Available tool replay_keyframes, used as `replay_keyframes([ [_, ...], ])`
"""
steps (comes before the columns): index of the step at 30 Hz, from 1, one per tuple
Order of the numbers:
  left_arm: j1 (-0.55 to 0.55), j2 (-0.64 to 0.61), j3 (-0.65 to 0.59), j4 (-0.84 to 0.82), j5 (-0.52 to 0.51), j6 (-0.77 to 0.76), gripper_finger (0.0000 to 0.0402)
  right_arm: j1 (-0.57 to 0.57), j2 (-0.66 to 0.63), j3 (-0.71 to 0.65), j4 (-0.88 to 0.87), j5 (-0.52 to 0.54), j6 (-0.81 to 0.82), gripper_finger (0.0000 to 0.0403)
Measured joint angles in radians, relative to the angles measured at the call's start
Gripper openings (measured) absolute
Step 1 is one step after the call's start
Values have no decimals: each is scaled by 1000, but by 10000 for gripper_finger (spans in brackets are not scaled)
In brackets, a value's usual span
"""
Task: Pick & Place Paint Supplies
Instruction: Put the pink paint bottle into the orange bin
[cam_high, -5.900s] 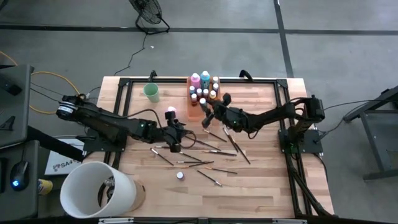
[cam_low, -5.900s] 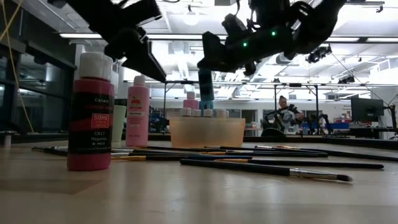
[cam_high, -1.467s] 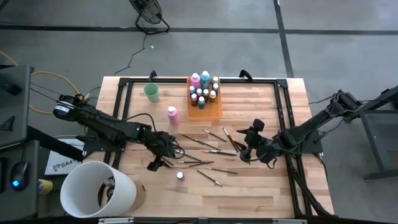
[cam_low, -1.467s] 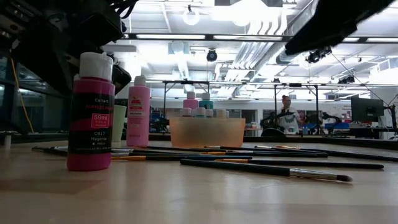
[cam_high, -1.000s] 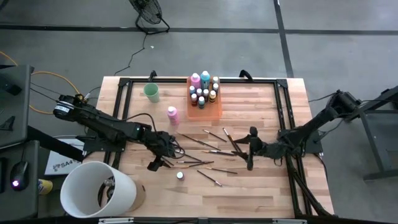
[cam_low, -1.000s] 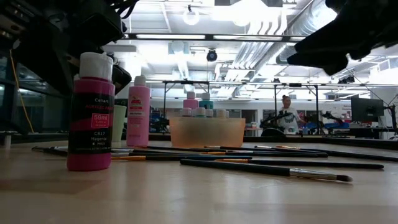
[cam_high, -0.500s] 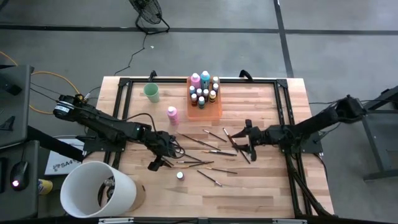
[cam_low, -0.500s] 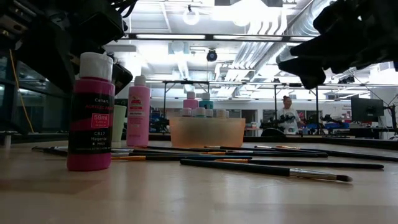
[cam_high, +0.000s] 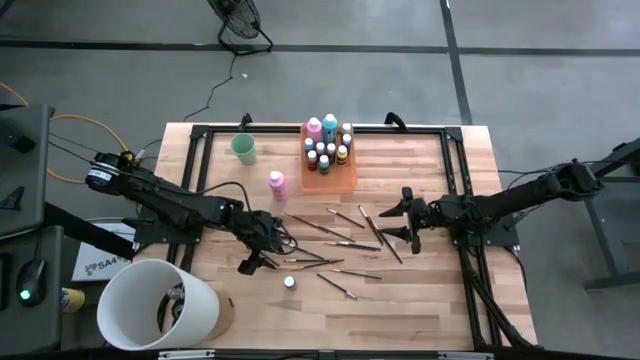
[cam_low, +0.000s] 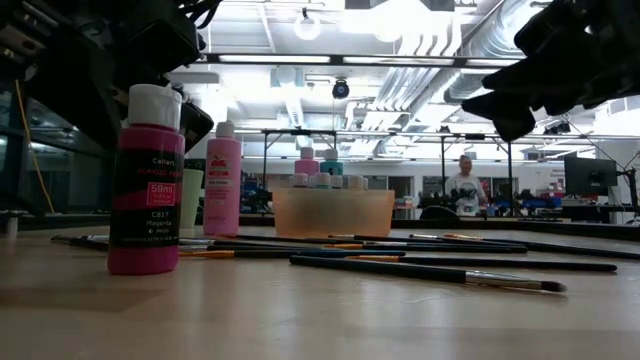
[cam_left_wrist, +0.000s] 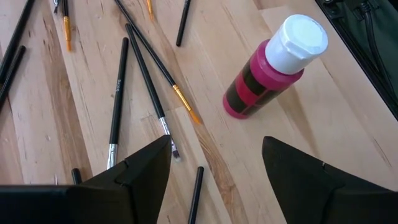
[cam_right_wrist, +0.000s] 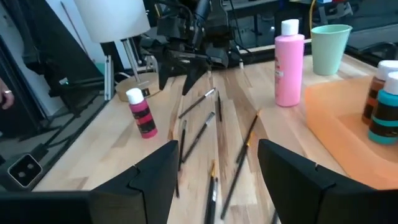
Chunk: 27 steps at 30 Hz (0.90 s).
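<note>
Thin dark-handled brushes (cam_high: 330, 240) lie scattered flat on the middle of the wooden table. A magenta bottle with a white cap (cam_high: 289, 283) stands near them, and a pink bottle (cam_high: 277, 185) stands farther back. Pink, teal and tiny dark bottles stand in the orange tray (cam_high: 345, 178) at the far edge. My left gripper (cam_high: 256, 256) hovers open above the brushes' left end, with the magenta bottle (cam_left_wrist: 267, 74) ahead of it. My right gripper (cam_high: 393, 223) is open above the brushes' right end and points toward the table's left.
A mint-green cup (cam_high: 243, 148) stands left of the tray. A big white lamp (cam_high: 158, 305) sits at the table's near left corner. A black frame runs along the table's edges (cam_high: 455, 180). A person stands far behind the table (cam_low: 465, 190).
My right gripper has turned but still points toward the table's left. It has shifted toward the near edge and the table's right and stayed open above the brushes. Nothing on the table has moved.
</note>
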Motion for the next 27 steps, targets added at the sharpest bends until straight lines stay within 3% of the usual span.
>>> replay_keyframes([
  [7,0,0,0,0,0,2,248,11,-141,0,-129,-3,-15,215],
  [13,0,0,0,1,-23,2,248,11,-193,0,-133,-24,-69,215],
  [27,0,0,0,48,-34,2,248,9,-107,1,4,-139,-56,215],
])
